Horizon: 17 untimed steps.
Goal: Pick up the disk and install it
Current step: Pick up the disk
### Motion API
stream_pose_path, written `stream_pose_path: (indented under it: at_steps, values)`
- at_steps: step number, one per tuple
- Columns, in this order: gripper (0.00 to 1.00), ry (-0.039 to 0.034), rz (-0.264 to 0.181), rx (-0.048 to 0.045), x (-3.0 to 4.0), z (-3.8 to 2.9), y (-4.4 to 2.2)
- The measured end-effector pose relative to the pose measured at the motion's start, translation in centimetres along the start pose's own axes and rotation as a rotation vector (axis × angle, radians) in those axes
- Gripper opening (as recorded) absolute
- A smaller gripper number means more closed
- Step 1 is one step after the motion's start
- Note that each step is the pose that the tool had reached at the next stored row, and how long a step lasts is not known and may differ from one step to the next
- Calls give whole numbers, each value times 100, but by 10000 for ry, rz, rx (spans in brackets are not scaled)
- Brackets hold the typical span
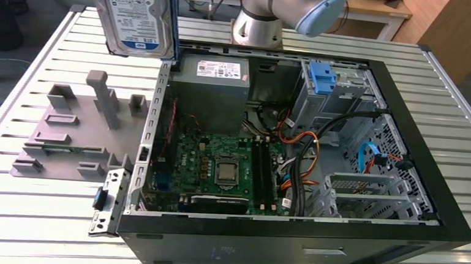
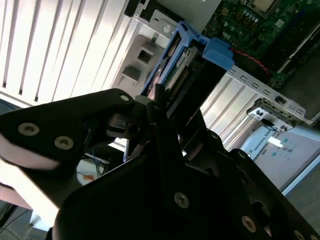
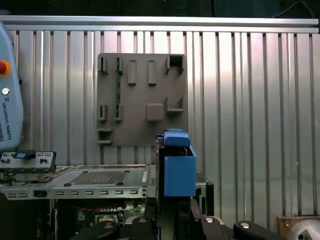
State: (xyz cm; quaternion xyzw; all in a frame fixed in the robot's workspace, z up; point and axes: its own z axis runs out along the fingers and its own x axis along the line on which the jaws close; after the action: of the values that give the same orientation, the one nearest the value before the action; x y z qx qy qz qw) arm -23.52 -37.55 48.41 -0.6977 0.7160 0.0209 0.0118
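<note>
the disk (image 1: 136,15) is held upright, raised above the table (image 1: 27,64) just beside the open computer case (image 1: 428,199). it is clamped by the gripper (image 2: 167,100). the carry step is judged in hand; alignment with the drive bay (image 1: 348,93) is called for.

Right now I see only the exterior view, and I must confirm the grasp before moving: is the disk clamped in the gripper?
Observer: Yes; in the second wrist view the gripper is shut on the disk.
Operator: Which end is free?
Observer: In both wrist views its blue carrier frame's tabbed end points away from the gripper.
Operator: Anything near the case?
Observer: The first wrist view shows a teach pendant close by.
</note>
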Motion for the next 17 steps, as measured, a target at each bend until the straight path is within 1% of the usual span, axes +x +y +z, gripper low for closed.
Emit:
stream_pose_path:
  at_steps: [2, 5, 13, 15, 17]
  values:
    - [35, 0, 1, -1, -1, -1, -35]
    - [35, -1, 0, 0, -1, -1, -59]
    - [35, 0, 0, -1, -2, -1, -74]
    - [35, 1, 0, -5, -2, -2, -110]
    - [35, 1, 1, -14, -4, -3, -164]
